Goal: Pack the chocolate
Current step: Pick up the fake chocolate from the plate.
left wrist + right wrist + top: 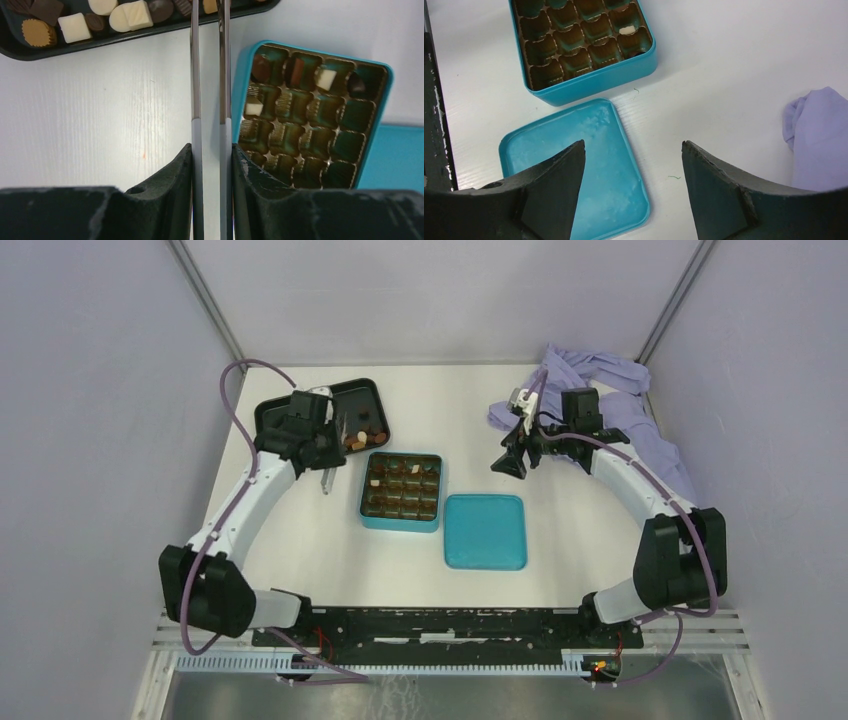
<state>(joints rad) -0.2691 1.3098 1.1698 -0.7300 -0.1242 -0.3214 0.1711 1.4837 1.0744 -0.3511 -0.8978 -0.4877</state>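
Chocolate pieces (125, 15), dark, tan and cream, lie in a black tray (75, 47) at the back left (355, 405). A teal box (402, 490) with a brown grid insert holds a few pieces (327, 79). One cream piece (626, 30) shows in the right wrist view. My left gripper (212, 150) is shut on metal tweezers (207, 75). Their blades reach over the tray's edge, between the tray and the box (310, 115), and their tips are out of view. My right gripper (633, 145) is open and empty, above the table right of the box.
The teal lid (485, 531) lies flat in front and to the right of the box. A purple cloth (610, 390) is bunched at the back right. Grey walls enclose the table.
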